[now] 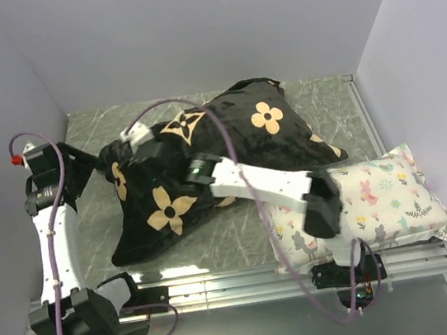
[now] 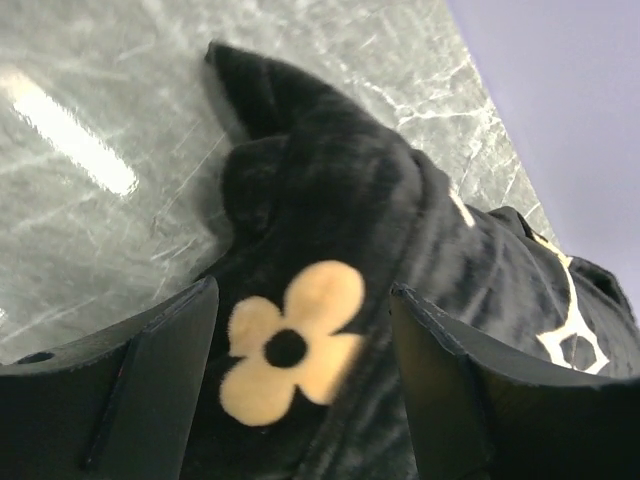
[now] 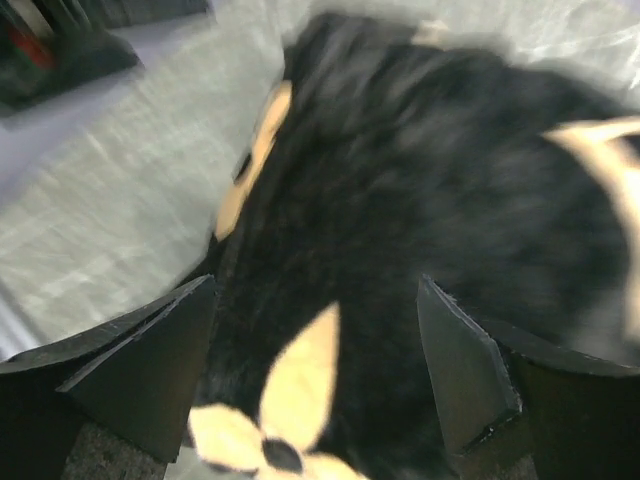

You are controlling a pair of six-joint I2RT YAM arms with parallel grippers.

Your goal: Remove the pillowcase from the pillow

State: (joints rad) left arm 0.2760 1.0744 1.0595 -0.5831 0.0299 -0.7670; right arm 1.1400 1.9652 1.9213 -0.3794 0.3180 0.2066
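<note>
The right wrist view is blurred by motion, and in the overhead view the right arm crosses the pillowcase (image 1: 287,146), its dark end lost against the black plush. The pillow within is covered in every view. The left tool (image 2: 305,340) has its fingers (image 2: 150,380) spread wide apart, astride a raised fold at the cover's left edge, and the fabric fills the gap between them. The right tool (image 3: 315,360) is also spread wide over the fabric, but the blur hides whether it touches. The pillowcase lies in a rumpled, bulging heap across the middle of the grey marbled bench (image 1: 234,241). It is black plush with tan four-petal flowers and star shapes. Its right corner lies beside a smaller floral-print pillow (image 1: 377,196) at the near right edge.
</note>
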